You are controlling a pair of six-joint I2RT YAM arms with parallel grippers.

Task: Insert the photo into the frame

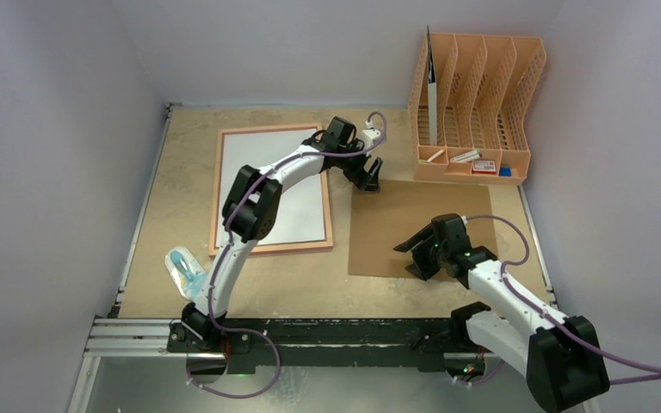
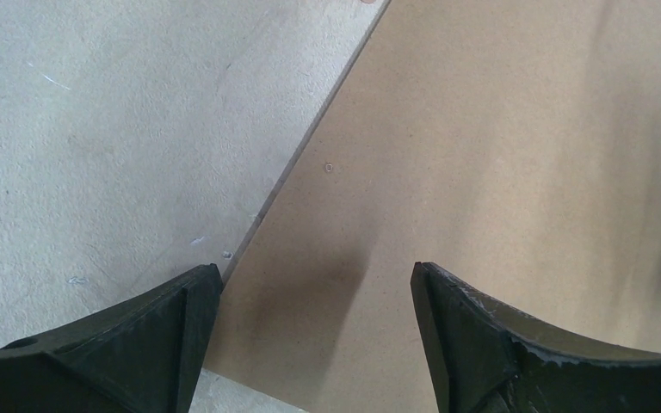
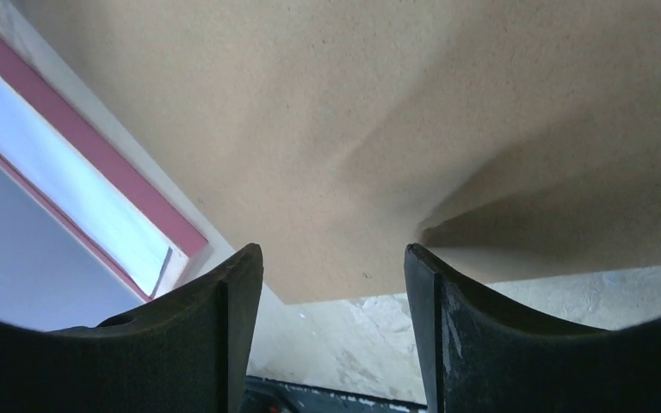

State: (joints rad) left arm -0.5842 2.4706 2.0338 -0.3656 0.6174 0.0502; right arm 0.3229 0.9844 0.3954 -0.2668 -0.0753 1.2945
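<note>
Frame (image 1: 310, 246) flat on surface (image 1: 310, 288), just left of brown board (image 1: 413, 206). Photo (image 1: 301, 211) inside frame, white back up, print side hidden. Left claw (image 1: 372, 176) (image 2: 314, 275) spread apart, empty, over board's far left corner. Right claw (image 1: 409, 256) (image 3: 334, 254) spread apart, empty, low over board's near left corner. Contact with board: cannot tell.

Frame (image 1: 271, 249) flat on table (image 1: 310, 288), 9 o'clock of centre; photo (image 1: 297, 215) inside it. Backing board (image 1: 396, 215) at frame's 3 o'clock, near, not touching. File rack (image 1: 482, 86) behind board, table's 1 o'clock. Packet (image 1: 185, 268) at table's 7 o'clock. Left gripper (image 1: 372, 182) over board's 11 o'clock corner, right gripper (image 1: 409, 256) over its 7 o'clock part.
</note>
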